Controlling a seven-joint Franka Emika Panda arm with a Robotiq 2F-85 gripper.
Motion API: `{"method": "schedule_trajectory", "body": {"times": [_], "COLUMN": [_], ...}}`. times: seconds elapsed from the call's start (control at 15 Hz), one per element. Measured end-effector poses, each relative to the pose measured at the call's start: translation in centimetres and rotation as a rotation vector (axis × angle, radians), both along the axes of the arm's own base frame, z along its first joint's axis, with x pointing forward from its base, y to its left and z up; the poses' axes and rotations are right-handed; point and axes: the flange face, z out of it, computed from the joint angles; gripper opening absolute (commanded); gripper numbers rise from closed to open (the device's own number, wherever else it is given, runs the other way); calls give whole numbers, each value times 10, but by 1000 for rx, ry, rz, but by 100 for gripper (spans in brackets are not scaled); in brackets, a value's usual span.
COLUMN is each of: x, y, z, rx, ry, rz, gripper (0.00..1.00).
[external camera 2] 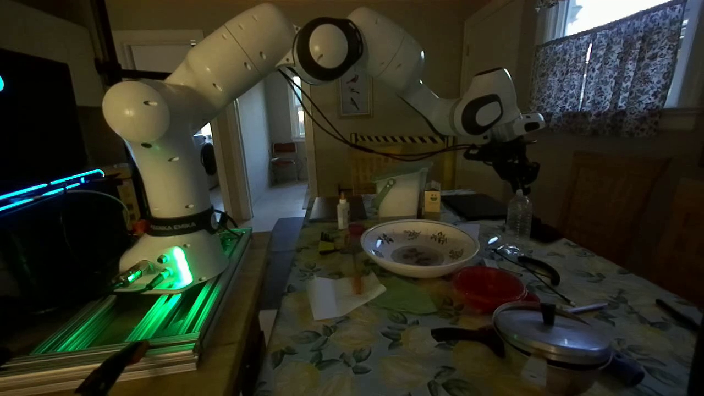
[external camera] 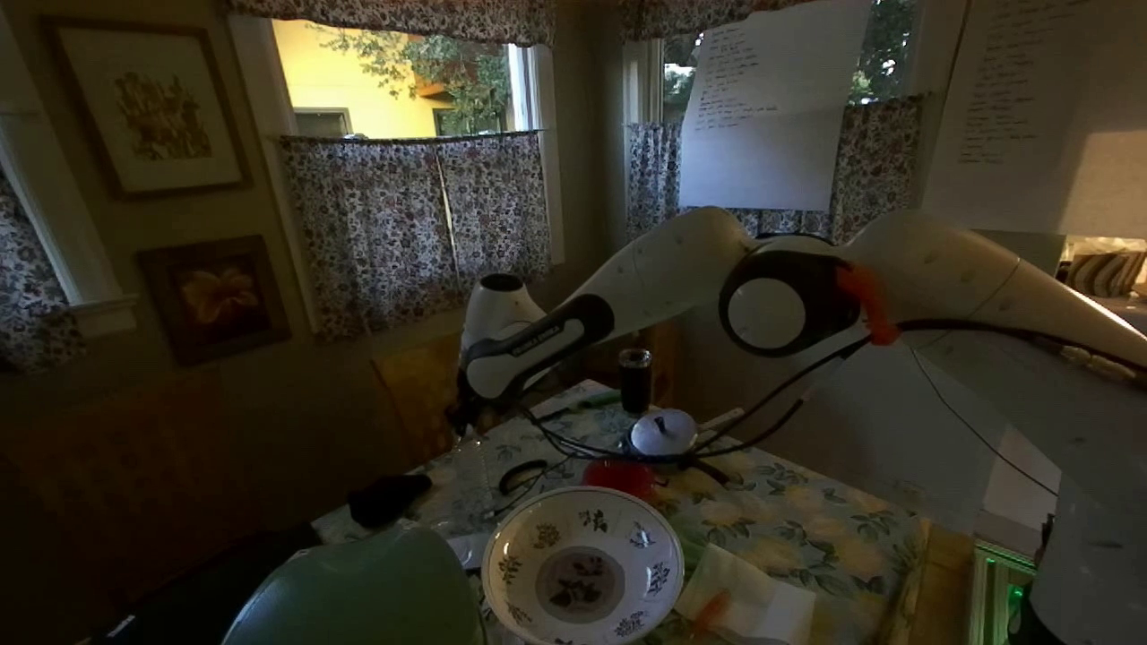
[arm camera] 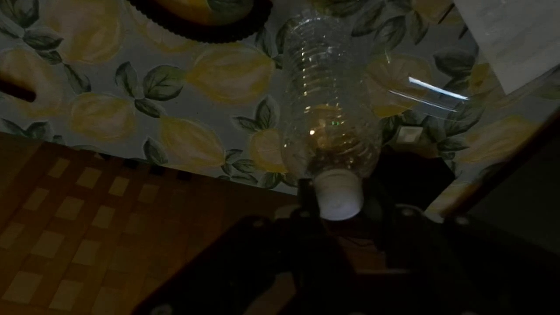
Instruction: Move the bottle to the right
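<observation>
The bottle is clear ribbed plastic with a white cap. In the wrist view the bottle [arm camera: 330, 96] runs up from the jaws, its cap between the fingers. My gripper [arm camera: 339, 197] is shut on the cap, a finger against each side. In an exterior view the bottle [external camera 2: 518, 217] stands upright below the gripper [external camera 2: 520, 187] at the far right end of the table. It shows only faintly in an exterior view [external camera: 470, 466], under the dark gripper [external camera: 463, 428]. I cannot tell whether its base touches the tablecloth.
A large patterned bowl [external camera 2: 421, 268], a red bowl [external camera 2: 488, 289] and a lidded pot [external camera 2: 551, 338] stand on the table. A black curved object [external camera 2: 542, 269] and cables lie near the bottle. A dark item [external camera: 388, 498] lies beside it. The table edge [arm camera: 236, 183] is close.
</observation>
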Motion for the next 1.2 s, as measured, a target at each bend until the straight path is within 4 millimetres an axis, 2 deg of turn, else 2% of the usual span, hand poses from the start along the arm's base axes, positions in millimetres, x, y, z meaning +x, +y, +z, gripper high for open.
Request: {"method": "schedule_trajectory", "body": {"times": [0.2, 0.4, 0.73, 1.2], "x": [0, 2, -1, -19], "y": [2, 9, 23, 33], "z": [2, 18, 75, 156], "rx": [-5, -12, -39, -65], "ry": [4, -4, -25, 20], "rz": [10, 21, 38, 47], "gripper": [9, 9, 9, 9]}}
